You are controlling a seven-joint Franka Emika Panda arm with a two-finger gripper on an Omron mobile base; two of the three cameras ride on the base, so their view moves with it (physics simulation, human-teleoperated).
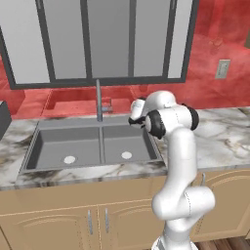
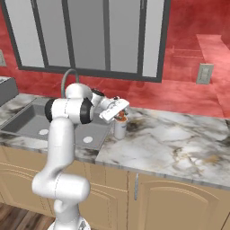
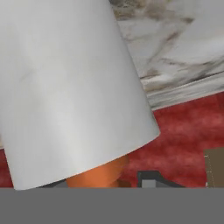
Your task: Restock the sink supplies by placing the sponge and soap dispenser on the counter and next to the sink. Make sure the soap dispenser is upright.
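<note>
Soap dispenser upright on counter, pump top hidden by fingers; grip unclear.

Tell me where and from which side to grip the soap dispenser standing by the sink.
Grip the soap dispenser at its orange pump neck, coming from the left, over the sink. It stands upright on the counter just right of the sink, and the narrow neck fits between the fingers better than the wider whitish body. The gripper already sits at that top, apparently still open around it.
</note>
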